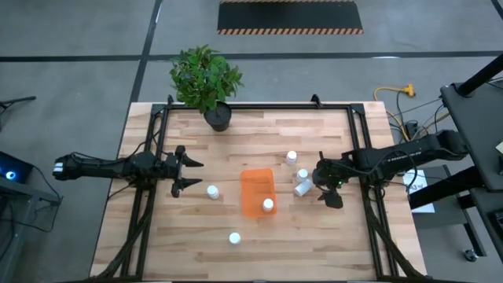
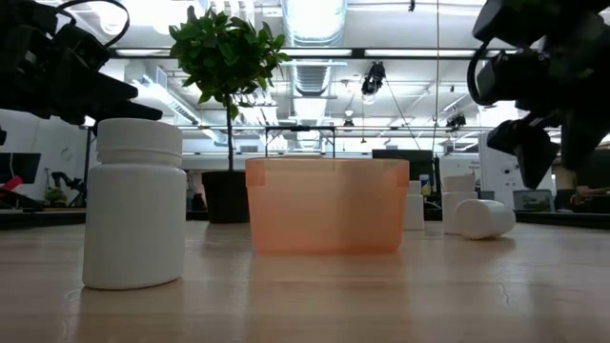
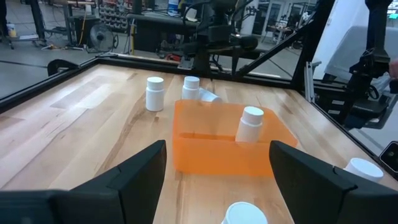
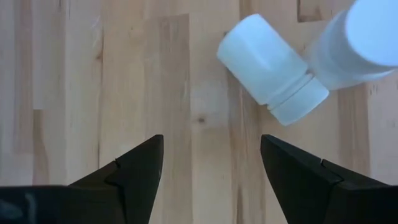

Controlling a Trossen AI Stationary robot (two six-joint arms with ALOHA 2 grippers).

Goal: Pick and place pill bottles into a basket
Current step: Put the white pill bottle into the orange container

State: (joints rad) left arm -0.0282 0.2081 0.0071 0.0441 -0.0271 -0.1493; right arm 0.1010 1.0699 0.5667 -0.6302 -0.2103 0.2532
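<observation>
The orange basket (image 1: 253, 189) stands mid-table, and one white pill bottle (image 1: 268, 205) stands upright inside it (image 3: 250, 124). To the basket's right a bottle lies on its side (image 4: 270, 68), its cap end against an upright one (image 4: 354, 43). A third (image 1: 291, 157) stands farther back. Two more stand at the basket's left (image 1: 212, 191) and near the front edge (image 1: 234, 237). My right gripper (image 4: 211, 155) is open, slanting down just right of the lying bottle (image 1: 302, 187), with bare wood between its fingers. My left gripper (image 1: 192, 174) waits open at the table's left, pointing level at the basket.
A black plant pot with a green plant (image 1: 218, 116) stands at the table's far edge, left of centre. Black frame rails (image 1: 149, 157) run along the table's left, right and far sides. Bare wood lies in front of the basket and at the near right.
</observation>
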